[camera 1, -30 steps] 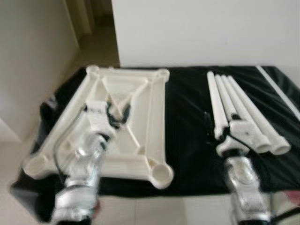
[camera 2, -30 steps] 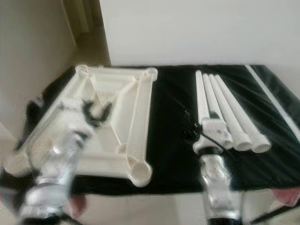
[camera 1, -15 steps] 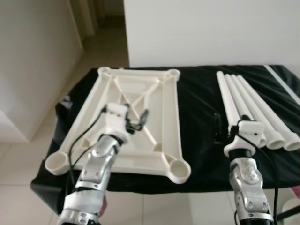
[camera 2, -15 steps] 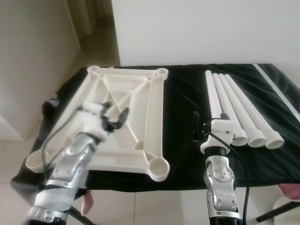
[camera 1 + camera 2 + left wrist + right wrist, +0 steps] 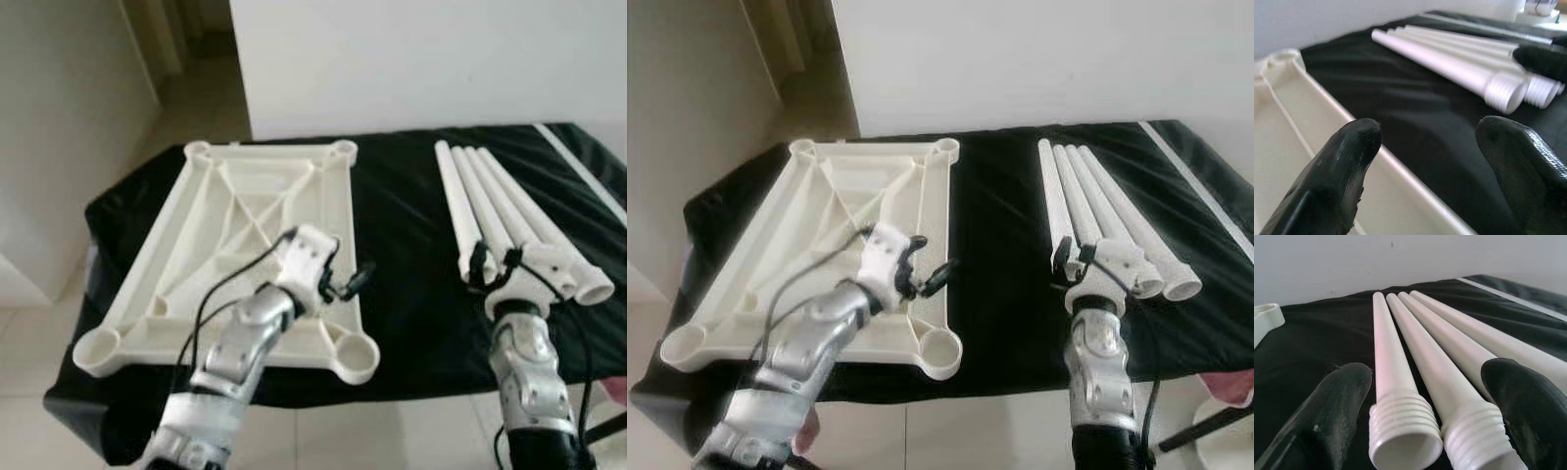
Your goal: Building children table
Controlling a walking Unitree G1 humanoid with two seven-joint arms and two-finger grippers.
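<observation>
The right gripper is held open and empty at the near ends of four white table legs, its two black fingers spread to either side of the threaded ends of the two legs nearest the tabletop, with nothing clasped. The legs are laid side by side on the black cloth, touching one another, threads toward the robot and plain ends toward the wall. They are judged to be hollow moulded plastic: light, stiff and smooth, so likely to roll or slip when nudged. A hold on the plain shaft just above the ribbed thread is judged best, so that the thread is left free for screwing in. The left gripper is likewise open and empty, poised over the right-hand rim of the upturned tabletop, near the corner socket closest to the robot. The tabletop is laid underside up on the cloth, well apart from the legs; it is judged rigid but broad and awkward, best steadied by its raised rim.
</observation>
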